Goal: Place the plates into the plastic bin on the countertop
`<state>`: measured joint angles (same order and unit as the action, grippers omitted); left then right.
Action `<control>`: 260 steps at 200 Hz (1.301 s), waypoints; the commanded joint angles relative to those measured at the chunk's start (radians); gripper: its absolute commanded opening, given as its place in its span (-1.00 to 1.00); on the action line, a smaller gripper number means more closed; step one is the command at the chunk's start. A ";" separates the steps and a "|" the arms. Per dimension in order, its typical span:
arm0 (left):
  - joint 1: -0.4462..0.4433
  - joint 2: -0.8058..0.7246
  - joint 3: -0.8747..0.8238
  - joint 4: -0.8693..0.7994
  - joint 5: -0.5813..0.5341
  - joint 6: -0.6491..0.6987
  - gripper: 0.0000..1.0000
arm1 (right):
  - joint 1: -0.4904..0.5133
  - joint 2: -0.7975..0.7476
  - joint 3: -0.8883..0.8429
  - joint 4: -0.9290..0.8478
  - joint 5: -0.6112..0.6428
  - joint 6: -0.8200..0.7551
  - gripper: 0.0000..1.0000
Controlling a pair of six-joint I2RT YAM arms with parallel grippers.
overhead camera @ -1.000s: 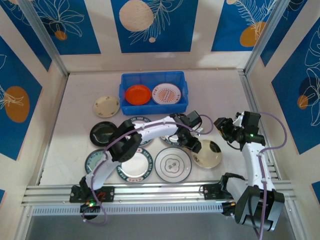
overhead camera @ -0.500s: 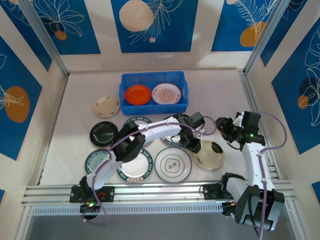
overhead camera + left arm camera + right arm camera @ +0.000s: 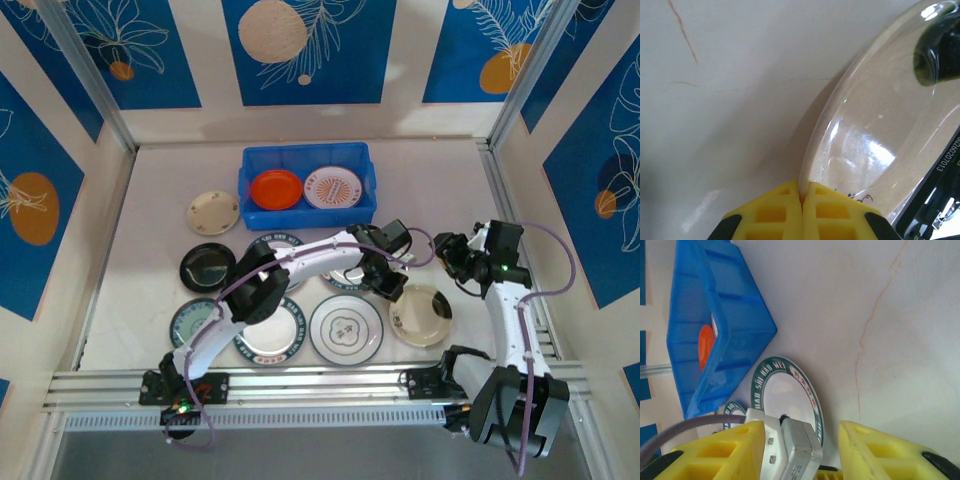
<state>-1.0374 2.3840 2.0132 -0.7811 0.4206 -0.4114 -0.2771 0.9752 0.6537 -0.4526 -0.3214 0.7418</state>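
1. Left tool (image 3: 802,194): pinched tight on the rim of the cream plate (image 3: 875,125); plate sits on the surface (image 3: 730,100).
2. Right tool (image 3: 802,440): jaws half parted, holding nothing.
3. Plastic bin (image 3: 305,150): well behind; we should lift level, clearing neighbouring plates (image 3: 345,327), before carrying over.

Ten plates (image 3: 345,327) can be counted: two in the one blue plastic bin (image 3: 305,149), eight on the countertop (image 3: 430,190).

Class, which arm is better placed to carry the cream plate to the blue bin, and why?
Left. The left gripper is shut on the cream plate's rim; the right gripper hangs open nearby, holding nothing.
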 commanded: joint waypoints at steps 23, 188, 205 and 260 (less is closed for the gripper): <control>0.083 -0.062 -0.037 0.134 0.067 -0.081 -1.00 | -0.043 0.038 0.116 0.035 -0.011 0.013 -0.13; 0.386 -0.452 -0.371 0.359 0.266 -0.194 -1.00 | 0.123 0.102 0.201 0.128 -0.098 -0.119 0.06; 0.391 -0.467 -0.388 0.363 0.264 -0.194 -1.00 | 0.180 0.128 0.216 0.140 -0.099 -0.128 0.05; 0.404 -0.510 -0.432 0.396 0.261 -0.207 -1.00 | 0.280 0.206 0.268 0.108 -0.055 -0.155 -0.23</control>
<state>-0.6479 1.9324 1.5902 -0.4316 0.6479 -0.6098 -0.0139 1.1713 0.8810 -0.3347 -0.3798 0.6060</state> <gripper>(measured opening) 0.065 0.444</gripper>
